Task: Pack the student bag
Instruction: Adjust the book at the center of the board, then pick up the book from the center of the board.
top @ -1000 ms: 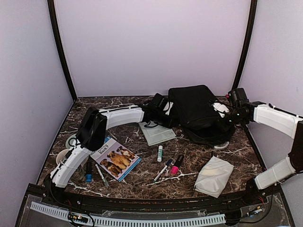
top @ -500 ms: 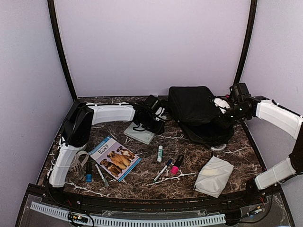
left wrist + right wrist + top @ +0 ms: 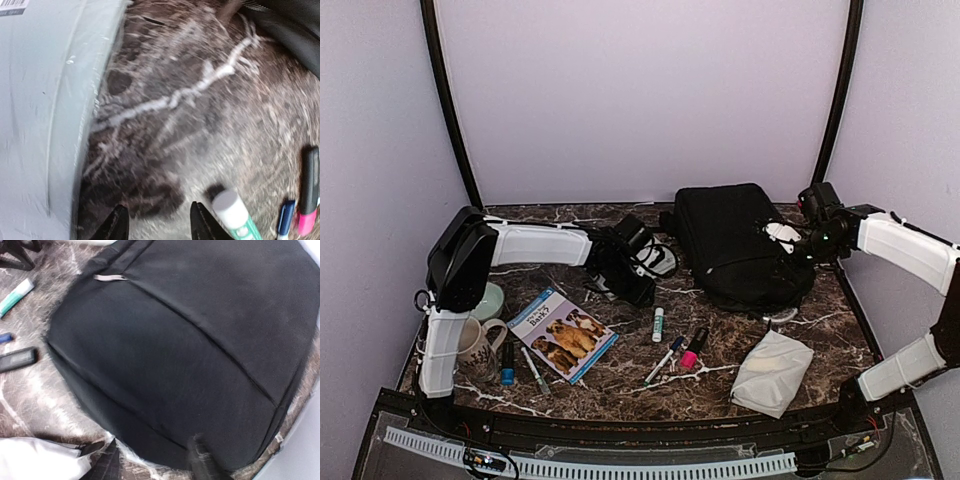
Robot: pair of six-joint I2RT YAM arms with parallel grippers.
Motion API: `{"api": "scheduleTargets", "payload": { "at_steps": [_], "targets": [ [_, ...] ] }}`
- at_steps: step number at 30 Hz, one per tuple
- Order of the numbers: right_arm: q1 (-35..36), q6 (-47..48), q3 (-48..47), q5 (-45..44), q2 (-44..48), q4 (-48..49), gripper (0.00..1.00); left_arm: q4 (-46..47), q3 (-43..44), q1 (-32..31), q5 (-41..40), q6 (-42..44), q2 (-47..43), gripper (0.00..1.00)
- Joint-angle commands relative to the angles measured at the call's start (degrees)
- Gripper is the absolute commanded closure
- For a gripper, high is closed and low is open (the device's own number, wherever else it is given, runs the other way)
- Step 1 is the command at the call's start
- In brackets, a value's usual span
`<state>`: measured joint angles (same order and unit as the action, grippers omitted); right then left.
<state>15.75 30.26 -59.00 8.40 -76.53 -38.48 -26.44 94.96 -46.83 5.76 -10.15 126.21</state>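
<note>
The student bag (image 3: 735, 240) lies flat at the far right of the table (image 3: 610, 385), its long axis running far-left to near-right. The right gripper (image 3: 154, 467) sits over its edge with fingers apart. The left gripper (image 3: 159, 226) is parted and empty.

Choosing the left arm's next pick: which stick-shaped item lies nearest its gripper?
The white-capped, green-labelled glue stick, right beside the left gripper; the blue pen and pink-ended marker lie farther off.

student bag (image 3: 740, 245): plain black, as I saw it from above.
worktop (image 3: 620, 385): dark brown marble pattern with white veins.
booklet (image 3: 563, 335): blue cover; I made out brown dogs pictured.
pouch (image 3: 772, 372): white.
glue stick (image 3: 658, 323): white cap, green body.
marker (image 3: 695, 347): black, pink end.
flat packet (image 3: 45, 115): pale grey-green.
</note>
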Motion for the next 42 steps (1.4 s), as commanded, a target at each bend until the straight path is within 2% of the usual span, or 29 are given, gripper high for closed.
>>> {"api": "scheduleTargets", "payload": {
  "at_steps": [1,3,8,16,19,24,31,36,42],
  "targets": [
    [0.8,4.1,-1.1,7.7,-1.1,-6.3,0.39,-2.0,-2.0,0.3,-0.2,4.2,-8.5,0.52],
    [2.0,3.9,-2.7,10.0,-1.0,-6.6,0.35,-2.1,-2.5,2.1,-0.4,4.6,-9.6,0.48],
    [6.1,-0.6,-9.1,15.4,-5.6,-4.0,0.34,-1.3,-2.7,8.5,2.0,3.1,-11.4,0.4],
    [10.4,-20.5,-18.7,24.1,-22.3,10.0,0.34,1.8,3.0,19.9,6.7,-0.6,-7.3,0.25],
    [12.3,-26.2,-23.1,26.7,-28.2,11.5,0.34,1.3,7.0,21.9,6.9,-0.8,-4.0,0.24],
    [15.5,-36.2,-28.1,23.9,-36.2,14.1,0.34,0.8,12.7,24.3,8.9,-1.4,1.6,0.22],
    [16.9,-41.7,-33.2,21.7,-44.2,13.6,0.26,-2.2,18.8,25.3,11.2,-2.6,9.0,0.25],
    [17.3,-43.4,-36.2,22.3,-48.9,11.4,0.25,-3.5,18.8,25.3,13.5,-3.0,10.6,0.26],
    [18.1,-43.7,-39.4,21.6,-53.6,9.7,0.22,-4.8,13.5,24.7,19.7,-4.2,9.5,0.28]
  ]
}}
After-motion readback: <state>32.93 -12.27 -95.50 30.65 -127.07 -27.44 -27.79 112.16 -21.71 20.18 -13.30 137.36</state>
